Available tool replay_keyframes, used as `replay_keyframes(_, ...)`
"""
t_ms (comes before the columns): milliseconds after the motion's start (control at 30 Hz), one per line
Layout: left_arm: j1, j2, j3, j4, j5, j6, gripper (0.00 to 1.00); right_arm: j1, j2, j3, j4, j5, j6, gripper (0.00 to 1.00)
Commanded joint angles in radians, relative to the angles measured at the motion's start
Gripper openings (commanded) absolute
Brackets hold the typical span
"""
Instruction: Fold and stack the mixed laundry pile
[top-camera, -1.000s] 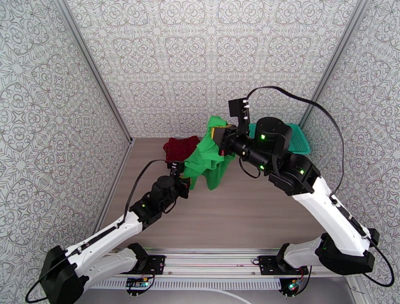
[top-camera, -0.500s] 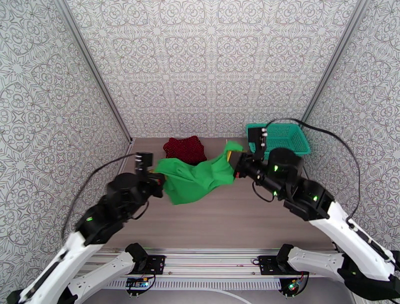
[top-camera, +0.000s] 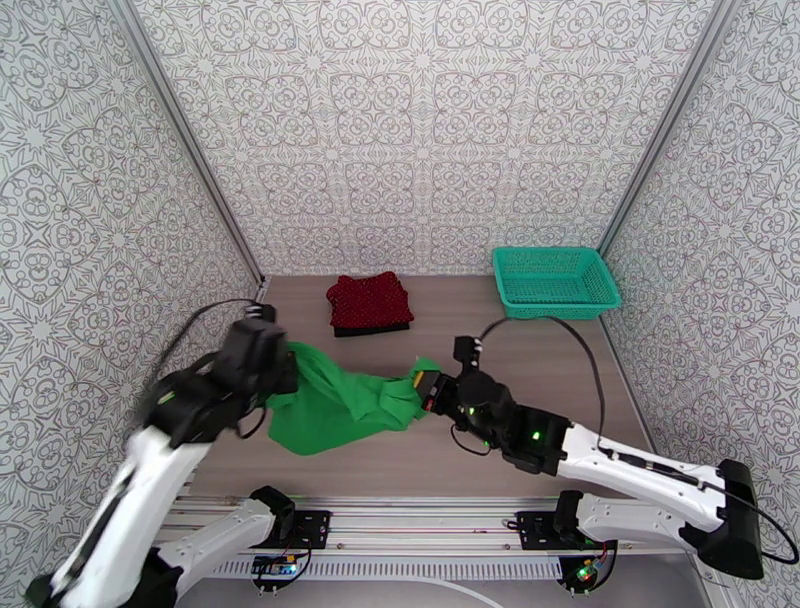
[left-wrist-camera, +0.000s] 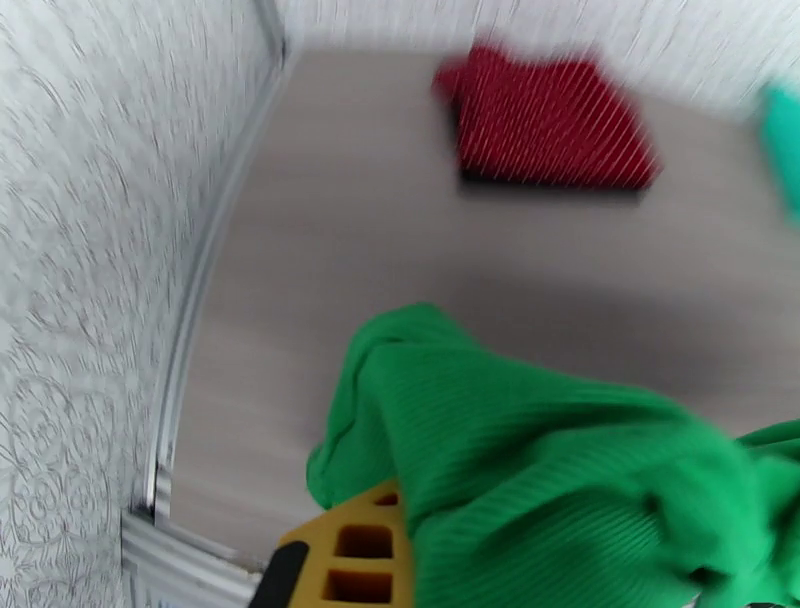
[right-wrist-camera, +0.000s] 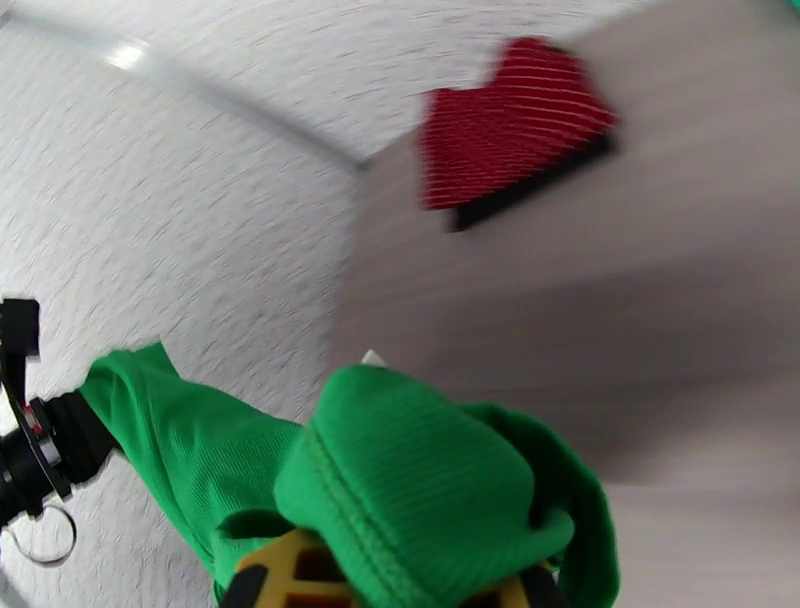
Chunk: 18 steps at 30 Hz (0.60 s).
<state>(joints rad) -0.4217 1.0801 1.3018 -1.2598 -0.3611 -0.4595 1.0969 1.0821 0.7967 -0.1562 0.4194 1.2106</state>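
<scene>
My left tool (top-camera: 288, 363) and right tool (top-camera: 427, 386) clamp opposite ends of the green garment (top-camera: 335, 415), which sags rumpled over the near counter (top-camera: 400, 462). The red garment (top-camera: 370, 298) lies folded on the black garment (top-camera: 372, 329) behind.

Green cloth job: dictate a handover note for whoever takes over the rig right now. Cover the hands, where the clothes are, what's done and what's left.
Hands: left hand is shut on the green cloth at its left end; right hand is shut on its right end.
Things: green cloth hangs rumpled between the hands, low over the table. Red cloth lies folded on the black cloth near the back wall.
Done: red stacked on black.
Left: fold the green cloth and put it on that stack.
</scene>
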Motion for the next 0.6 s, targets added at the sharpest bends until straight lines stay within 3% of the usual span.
replay_keyframes(0,0.056,0.126,-0.116,0.168,0.125,0.035,0.00,-0.001,-0.074,-0.079,-0.113,0.245,0.205,0.02)
replay_keyframes(33,0.066,0.172,-0.136,0.206,0.141,0.038,0.00,-0.002,-0.091,-0.103,-0.159,0.290,0.238,0.14)
replay_keyframes(100,0.081,0.293,-0.161,0.312,0.159,0.042,0.00,-0.015,-0.133,-0.155,-0.278,0.383,0.321,0.50)
replay_keyframes(167,0.089,0.416,-0.147,0.387,0.176,0.051,0.00,-0.049,-0.179,-0.206,-0.327,0.429,0.329,0.68)
replay_keyframes(233,0.086,0.540,-0.104,0.442,0.196,0.061,0.00,-0.118,-0.223,-0.241,-0.344,0.438,0.269,0.79)
replay_keyframes(400,0.043,0.786,0.077,0.480,0.207,0.081,0.00,-0.342,-0.291,-0.252,-0.324,0.306,-0.054,0.86)
replay_keyframes(567,0.002,0.891,0.202,0.421,0.161,0.085,0.00,-0.456,-0.243,-0.187,-0.217,-0.012,-0.566,0.70)
